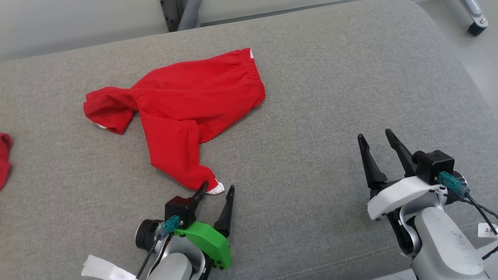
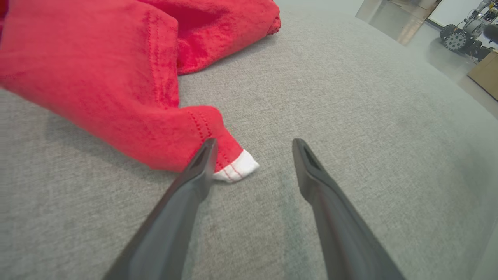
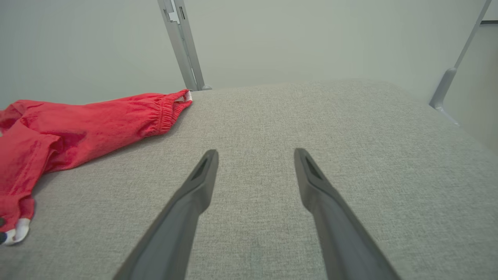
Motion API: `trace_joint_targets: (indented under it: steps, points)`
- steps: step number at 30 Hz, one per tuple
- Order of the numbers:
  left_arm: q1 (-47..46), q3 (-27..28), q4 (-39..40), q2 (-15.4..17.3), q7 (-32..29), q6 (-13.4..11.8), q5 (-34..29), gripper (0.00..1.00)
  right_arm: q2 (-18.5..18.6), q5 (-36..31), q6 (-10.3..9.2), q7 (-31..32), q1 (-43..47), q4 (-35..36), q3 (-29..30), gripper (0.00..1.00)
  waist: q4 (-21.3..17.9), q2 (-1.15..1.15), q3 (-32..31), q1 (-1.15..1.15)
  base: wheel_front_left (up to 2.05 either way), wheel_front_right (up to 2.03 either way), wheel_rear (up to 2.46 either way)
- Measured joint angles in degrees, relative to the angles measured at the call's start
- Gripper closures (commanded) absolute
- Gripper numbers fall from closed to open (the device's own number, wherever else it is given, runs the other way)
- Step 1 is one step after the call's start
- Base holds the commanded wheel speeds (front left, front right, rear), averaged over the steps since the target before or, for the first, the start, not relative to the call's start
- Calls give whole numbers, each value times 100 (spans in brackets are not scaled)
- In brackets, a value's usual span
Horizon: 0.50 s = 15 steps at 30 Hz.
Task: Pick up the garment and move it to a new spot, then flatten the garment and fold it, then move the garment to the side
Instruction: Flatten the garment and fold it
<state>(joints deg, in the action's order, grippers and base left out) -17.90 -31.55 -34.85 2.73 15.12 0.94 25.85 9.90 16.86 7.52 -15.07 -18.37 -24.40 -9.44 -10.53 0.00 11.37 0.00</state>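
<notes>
Closest to my head camera is my left claw (image 1: 218, 186), low in the head view at about 6 o'clock, its two dark fingers spread wide and holding nothing. Right at its tips lies the white cuff (image 2: 239, 169) of the red garment (image 1: 186, 101). Through the left wrist camera, the cuff pokes into the gap just beside the left-hand finger, which overlaps the hem. I cannot tell whether it touches the cloth.

From that claw the garment runs away at 11 o'clock along one leg, then bends toward 1 o'clock, ending at the gathered waistband (image 1: 253, 74). A second, shorter leg sticks out toward 9 o'clock, crumpled. So the long axis runs roughly from the near cuff to the far waistband, slanting up and right across the grey fabric surface (image 1: 330, 97).

My right claw (image 1: 375, 134) hovers at 4 o'clock in the head view, also spread wide and empty, with bare surface under it. The garment lies well apart from it, off at its 10 o'clock.

I judge the pick-up has not yet begun and the left arm is much the nearer. The coming move turns on that cuff sitting at the edge of the gap rather than centred in it.

Another scrap of red cloth (image 1: 4, 159) shows at 9 o'clock, cut by the frame's edge.
</notes>
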Motion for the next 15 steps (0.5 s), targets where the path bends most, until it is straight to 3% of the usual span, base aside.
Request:
trace_joint_targets:
  steps: [1,2,5,6,15]
  points:
    - [-9,32,-7,0,0,-42,-11,2,-7,-1,0,1,-7,1,2,0,-8,0,18,0,0,0,0]
    - [-20,46,-20,0,0,-79,-29,15,-7,-2,0,1,-18,2,2,0,-13,0,33,0,0,0,0]
    - [-26,119,-81,0,0,-170,-51,86,-14,-4,0,0,-47,4,1,0,-6,0,57,0,0,0,0]
    - [-26,132,-102,0,0,-172,-60,100,-22,-12,0,1,-50,4,2,0,3,0,60,0,0,0,0]
    - [-24,410,-5,1,0,-143,-58,100,-59,-13,0,1,-36,-4,97,0,226,0,41,0,0,0,0]
